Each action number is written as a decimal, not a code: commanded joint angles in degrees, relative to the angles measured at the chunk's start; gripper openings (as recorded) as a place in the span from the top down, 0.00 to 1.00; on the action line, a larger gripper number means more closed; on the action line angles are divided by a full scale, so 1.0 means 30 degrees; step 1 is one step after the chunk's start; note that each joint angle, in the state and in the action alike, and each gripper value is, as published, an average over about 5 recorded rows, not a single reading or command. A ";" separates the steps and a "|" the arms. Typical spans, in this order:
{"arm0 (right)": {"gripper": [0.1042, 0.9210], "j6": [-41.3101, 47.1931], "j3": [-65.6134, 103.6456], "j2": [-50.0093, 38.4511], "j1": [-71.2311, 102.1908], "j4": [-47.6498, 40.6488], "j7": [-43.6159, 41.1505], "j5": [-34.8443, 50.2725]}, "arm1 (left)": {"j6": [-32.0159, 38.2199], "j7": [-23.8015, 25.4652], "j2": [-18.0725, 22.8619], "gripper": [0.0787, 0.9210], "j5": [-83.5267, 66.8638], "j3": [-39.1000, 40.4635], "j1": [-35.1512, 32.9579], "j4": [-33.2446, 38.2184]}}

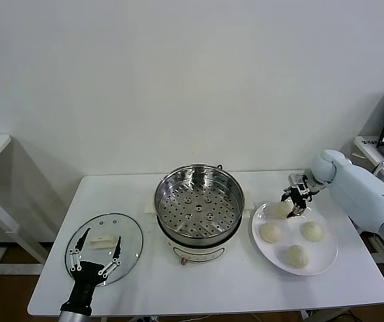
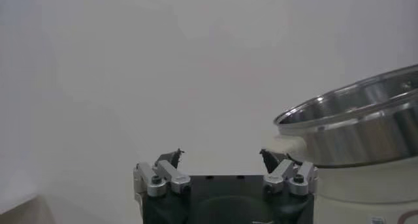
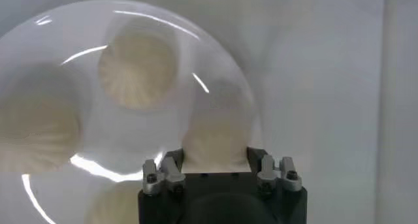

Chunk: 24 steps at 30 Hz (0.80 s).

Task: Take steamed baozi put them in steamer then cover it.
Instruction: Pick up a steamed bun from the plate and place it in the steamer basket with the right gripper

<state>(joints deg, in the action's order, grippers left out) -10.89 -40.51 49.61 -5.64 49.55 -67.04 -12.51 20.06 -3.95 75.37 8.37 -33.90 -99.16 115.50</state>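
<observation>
The right hand [image 1: 297, 199] is reaching down onto the white plate [image 1: 326, 258] and its fingers are closing around the rear bun [image 3: 215, 137], which sits between them; full contact cannot be confirmed. Three more buns [image 1: 300, 255] are lying on the plate just in front of this hand. The steamer [image 1: 199, 201] is standing uncovered beside the plate, toward the left hand. The left hand [image 1: 96, 257] is hanging released over the glass lid [image 1: 128, 235] on the table [image 1: 245, 285].

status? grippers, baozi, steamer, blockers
Right gripper down around rear baozi on plate. Left gripper open over lid. Steamer uncovered, no baozi inside. Nothing blocking.
</observation>
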 commanded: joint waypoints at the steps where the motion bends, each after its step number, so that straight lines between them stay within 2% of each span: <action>1: 0.32 -0.5255 -0.1592 -0.0182 -0.4299 0.3118 -0.0702 -0.0199 | -0.0002 -0.0015 -0.0039 0.12 -0.0013 0.0037 0.0013 0.0126; 8: 0.31 -0.8142 -0.4468 0.1381 -0.8103 0.5302 -0.1137 0.1651 | -0.0013 -0.0059 -0.0060 0.12 -0.0050 0.0099 0.0325 0.0006; 14: 0.32 -0.9745 -0.5123 0.3358 -0.9103 0.6427 -0.0814 0.0683 | -0.0018 -0.0109 -0.0118 0.12 -0.0109 0.0202 0.0438 0.0179; 24: 0.32 -1.0003 -0.5976 0.5608 -0.7445 0.6529 -0.0322 -0.1504 | 0.0245 -0.0165 -0.0338 0.12 -0.0202 0.0311 0.0558 0.0004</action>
<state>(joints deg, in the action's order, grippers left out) -36.52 -55.17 60.67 -27.34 66.57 -68.69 -13.30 20.50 -4.36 74.54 7.87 -33.14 -97.69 115.82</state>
